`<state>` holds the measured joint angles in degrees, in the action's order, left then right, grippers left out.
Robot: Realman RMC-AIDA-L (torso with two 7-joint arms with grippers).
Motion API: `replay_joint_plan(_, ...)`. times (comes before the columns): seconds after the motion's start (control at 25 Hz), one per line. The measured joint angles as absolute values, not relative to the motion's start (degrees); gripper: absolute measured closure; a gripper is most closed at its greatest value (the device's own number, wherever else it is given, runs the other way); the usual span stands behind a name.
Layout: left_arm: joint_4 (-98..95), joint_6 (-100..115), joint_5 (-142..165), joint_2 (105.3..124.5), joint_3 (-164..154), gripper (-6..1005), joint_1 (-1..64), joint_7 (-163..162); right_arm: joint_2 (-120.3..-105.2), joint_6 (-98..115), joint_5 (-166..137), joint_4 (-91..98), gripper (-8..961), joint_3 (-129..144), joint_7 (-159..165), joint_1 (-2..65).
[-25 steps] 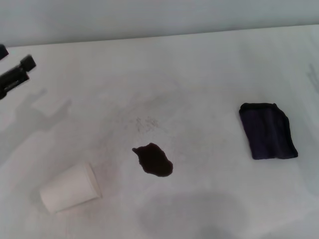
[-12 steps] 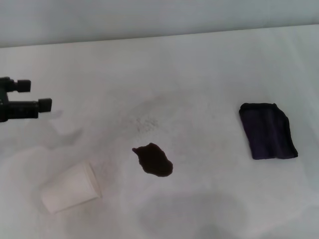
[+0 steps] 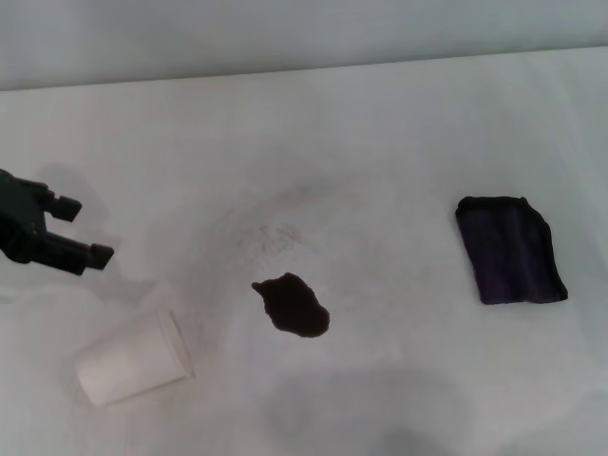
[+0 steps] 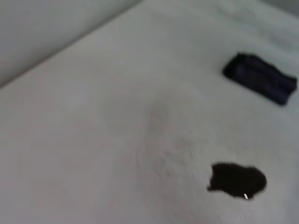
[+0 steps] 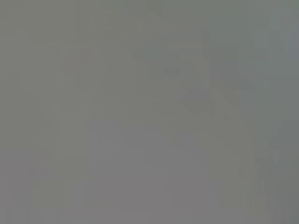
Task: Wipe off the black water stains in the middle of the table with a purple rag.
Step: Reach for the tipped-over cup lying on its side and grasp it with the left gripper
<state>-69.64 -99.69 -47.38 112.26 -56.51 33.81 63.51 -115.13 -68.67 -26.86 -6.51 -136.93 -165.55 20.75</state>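
Stain: one glossy blackish-brown blotch (image 3: 292, 304) with an irregular outline, near the middle of the table, bare and uncovered; the left wrist view shows it (image 4: 237, 180) with a small bright glint on its surface.
Rag: dark purple cloth (image 3: 510, 249) with darker edges, lying flat on the right part of the table, well apart from the stain; nothing touches it. In the left wrist view it (image 4: 259, 77) lies beyond the stain.
Table: white top (image 3: 380, 142) with faint grey speckles and a smudge just behind the stain.
Cup: white paper cup (image 3: 133, 359) lying on its side near the front left, to the left of the stain and apart from it.
Left gripper: black, at the left edge (image 3: 74, 231), above the table and just behind the cup, touching neither; its two fingers (image 3: 92, 255) point toward the middle of the table and stand apart, with nothing between them.
Right gripper: not seen in the head view; the right wrist view is a plain grey field, so its jaw state cannot be told.
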Motion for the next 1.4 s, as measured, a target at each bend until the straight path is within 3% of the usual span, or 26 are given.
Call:
replay_joint_plan(0.36,-71.86,-100.52,-38.71,114.51,-64.68,138,36.75,63.54,-115.14,-68.58,-23.71,-6.5,132,-136.93,-165.27,20.51)
replay_joint_plan(0.72,-72.32,-101.13,-33.99,118.43,-70.54,139,37.34,64.04,-115.21,-68.51,-23.16,-6.01,132,-136.98,-164.09,20.14)
replay_joint_plan(1.4,-78.33,-104.88,-33.35,118.93,-77.08,140,34.17,57.58,-115.13,-68.6,-23.12,-5.89,133,-137.02,-163.9,18.79)
